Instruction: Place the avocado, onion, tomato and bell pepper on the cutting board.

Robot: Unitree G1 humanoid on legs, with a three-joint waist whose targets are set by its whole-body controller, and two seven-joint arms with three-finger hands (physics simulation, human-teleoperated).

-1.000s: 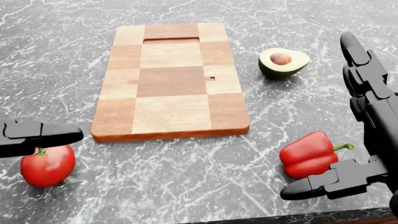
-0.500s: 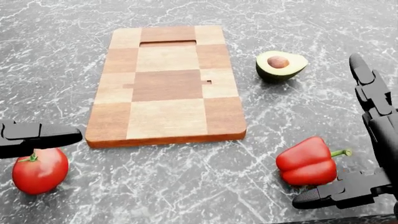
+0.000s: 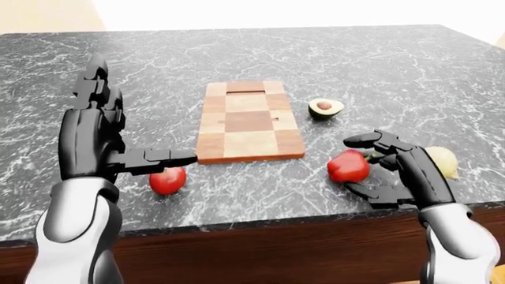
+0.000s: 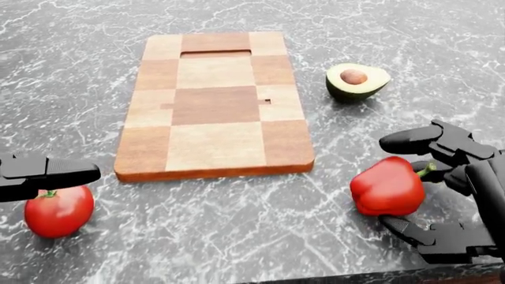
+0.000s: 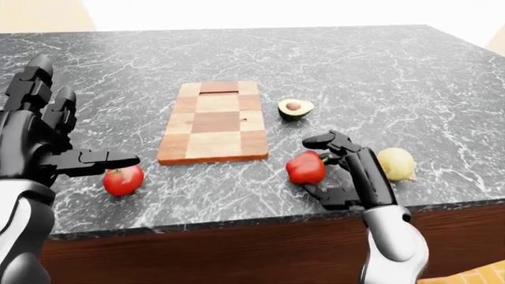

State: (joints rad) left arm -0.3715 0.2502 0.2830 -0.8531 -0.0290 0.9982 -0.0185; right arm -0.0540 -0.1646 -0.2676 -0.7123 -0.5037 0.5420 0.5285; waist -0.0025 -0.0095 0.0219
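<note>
Your right hand (image 4: 442, 195) curls its spread fingers about the bell pepper (image 4: 386, 186), near the cutting board's (image 4: 215, 100) lower right corner; contact looks likely, though a firm grip isn't clear. Your left hand (image 3: 95, 139) hovers with fingers straight above the tomato (image 3: 167, 180). The avocado (image 4: 357, 80) lies right of the board, and the onion (image 5: 396, 163) sits beside your right wrist.

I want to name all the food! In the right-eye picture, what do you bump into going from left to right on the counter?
tomato → cutting board → avocado → bell pepper → onion
</note>
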